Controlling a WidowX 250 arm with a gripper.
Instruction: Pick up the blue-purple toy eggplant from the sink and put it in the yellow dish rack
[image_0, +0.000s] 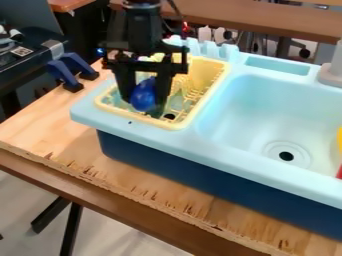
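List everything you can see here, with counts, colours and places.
Blue rounded object: one, blue, between the tool's fingers
Dish rack: one, yellow, left of basin
Toy sink: one, light blue over dark blue, on board
Basin: one, light blue, right of rack
Drain: one, dark hole, basin floor
Faucet: one, grey, right edge
Partial items: two, yellow and red, right edge
Clamps: two, blue and black, board's far left
Wooden board: one, tan, beneath sink
Robot arm: one, black, top edge
Tool: one, black, over rack
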